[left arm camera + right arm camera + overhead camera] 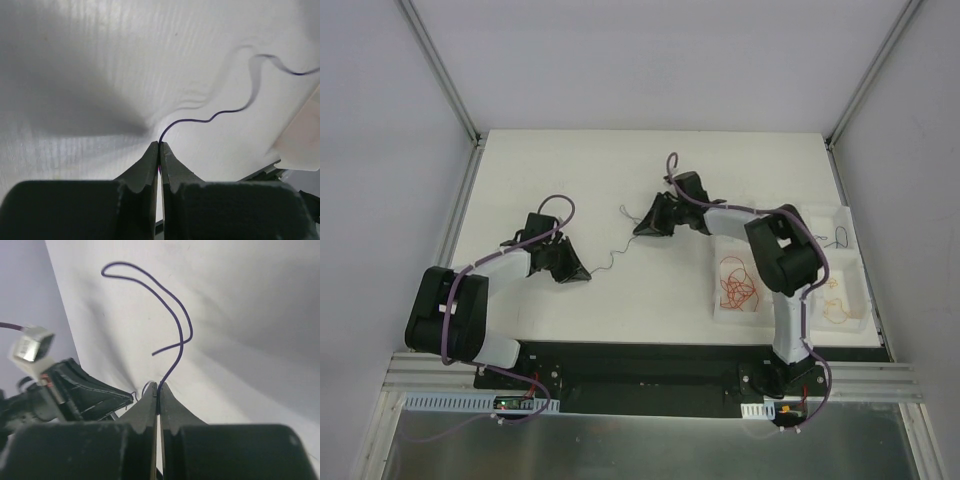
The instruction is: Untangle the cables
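A thin dark blue-purple cable (610,260) lies wavy on the white table between my two grippers. My left gripper (584,275) is shut on one end of it; in the left wrist view the cable (220,114) leaves the closed tips (159,144) and snakes away to the right. My right gripper (640,230) is shut on a dark cable (172,315) that loops up from its tips (158,386), free end curling back. I cannot tell whether both hold one strand. The left gripper (95,395) shows in the right wrist view.
A white compartment tray (850,270) stands at the right. It holds orange-red cables (740,285), pale orange strands (836,306) and a black strand (840,237). White walls with metal rails enclose the table at the back and sides.
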`<state>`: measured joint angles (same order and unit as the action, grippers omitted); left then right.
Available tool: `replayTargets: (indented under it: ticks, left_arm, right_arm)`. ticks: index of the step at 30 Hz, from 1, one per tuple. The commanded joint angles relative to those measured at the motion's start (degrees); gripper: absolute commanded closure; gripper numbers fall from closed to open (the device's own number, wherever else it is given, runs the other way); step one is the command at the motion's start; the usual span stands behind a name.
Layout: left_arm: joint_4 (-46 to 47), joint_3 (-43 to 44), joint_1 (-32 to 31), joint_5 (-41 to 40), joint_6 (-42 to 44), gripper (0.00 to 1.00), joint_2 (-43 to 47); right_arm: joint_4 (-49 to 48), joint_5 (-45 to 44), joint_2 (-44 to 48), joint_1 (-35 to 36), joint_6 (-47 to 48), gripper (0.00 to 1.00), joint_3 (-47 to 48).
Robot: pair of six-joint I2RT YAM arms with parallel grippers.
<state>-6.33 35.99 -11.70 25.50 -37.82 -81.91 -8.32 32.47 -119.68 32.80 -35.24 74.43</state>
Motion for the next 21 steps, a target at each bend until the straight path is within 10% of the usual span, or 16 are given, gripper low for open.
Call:
replayTargets:
  ticks: [1, 13, 18, 21]
  left_arm:
    - [-2.5, -3.5, -0.7, -3.3, -3.0, 1.00, 1.9]
    - [1.8, -4.1, -0.7, 10.4, 0.2, 1.00, 1.7]
    - [9.8, -3.2, -0.9, 20.0, 1.1, 0.49, 10.0]
    - [12.9, -0.2, -1.5, 24.1, 1.8, 0.37, 13.6]
  right_arm:
    - [-2.1, 2.5, 9.5, -7.6, 4.6, 0.99, -3.2]
    - [10.9, 3.9, 19.2, -13.3, 18.9, 0.99, -4.0]
    - [12.1, 3.2, 24.6, -10.3, 28.0, 0.99, -9.6]
    - [12.1, 3.0, 27.9, -7.2, 32.3, 0.99, -12.8]
